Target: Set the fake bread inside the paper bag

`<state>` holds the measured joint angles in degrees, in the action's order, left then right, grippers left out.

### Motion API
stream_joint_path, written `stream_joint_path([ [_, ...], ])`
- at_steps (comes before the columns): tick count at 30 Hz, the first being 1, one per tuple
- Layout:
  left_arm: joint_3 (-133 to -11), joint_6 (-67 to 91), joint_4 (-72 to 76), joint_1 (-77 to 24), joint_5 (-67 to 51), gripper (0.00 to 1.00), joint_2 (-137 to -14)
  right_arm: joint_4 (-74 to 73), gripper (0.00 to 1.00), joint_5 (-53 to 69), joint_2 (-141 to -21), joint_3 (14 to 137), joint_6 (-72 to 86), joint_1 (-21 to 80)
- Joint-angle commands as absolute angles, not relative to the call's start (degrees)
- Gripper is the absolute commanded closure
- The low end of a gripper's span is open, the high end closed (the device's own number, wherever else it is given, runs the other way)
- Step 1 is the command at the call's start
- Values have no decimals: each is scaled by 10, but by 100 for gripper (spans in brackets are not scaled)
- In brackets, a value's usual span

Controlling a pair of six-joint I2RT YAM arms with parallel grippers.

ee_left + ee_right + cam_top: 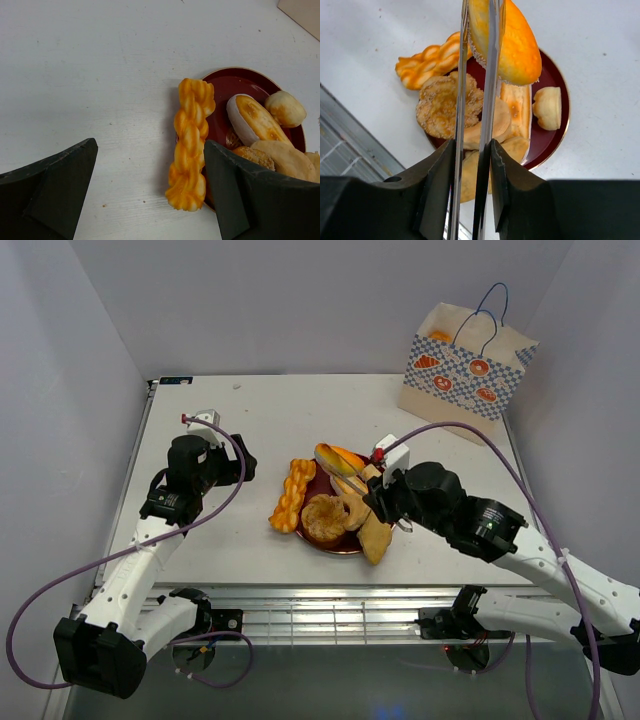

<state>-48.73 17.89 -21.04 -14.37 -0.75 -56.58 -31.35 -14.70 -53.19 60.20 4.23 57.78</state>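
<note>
The fake bread lies heaped on a dark red plate (318, 484): a round sesame bun (445, 105), a small bun (547, 107), a flat wedge (517, 102) and others. A braided stick (292, 495) leans on the plate's left rim. My right gripper (385, 502) is shut on metal tongs (461, 75), whose blades pinch an orange oval roll (512, 40) over the plate's far side. My left gripper (225, 465) is open and empty, left of the plate. In the left wrist view the braided stick (192, 140) lies near the right finger (240, 190). The paper bag (468, 372) stands at the far right.
The table (260, 420) is white, with grey walls close on three sides. A metal rail runs along the near edge (330, 610). The bag's blue handles (490, 310) stand upright above its open top.
</note>
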Motion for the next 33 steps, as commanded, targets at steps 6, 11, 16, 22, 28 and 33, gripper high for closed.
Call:
stream_joint_path([
  [6, -508, 180, -214, -145, -25, 2, -550, -202, 75, -350, -512, 623, 68, 558],
  [11, -509, 180, -214, -145, -32, 2, -548, -177, 78, -297, -518, 646, 73, 463],
  [16, -509, 181, -213, -145, -38, 2, -546, -167, 78, -229, -543, 680, 83, 326],
  [22, -509, 183, -212, -145, -47, 2, -545, -146, 76, -189, -565, 745, 101, 240],
  [28, -508, 185, -209, -145, -56, 2, -541, -147, 74, -114, -609, 815, 132, 135],
  [33, -507, 185, -207, -145, -60, 2, -540, -147, 74, -57, -637, 852, 177, 41],
])
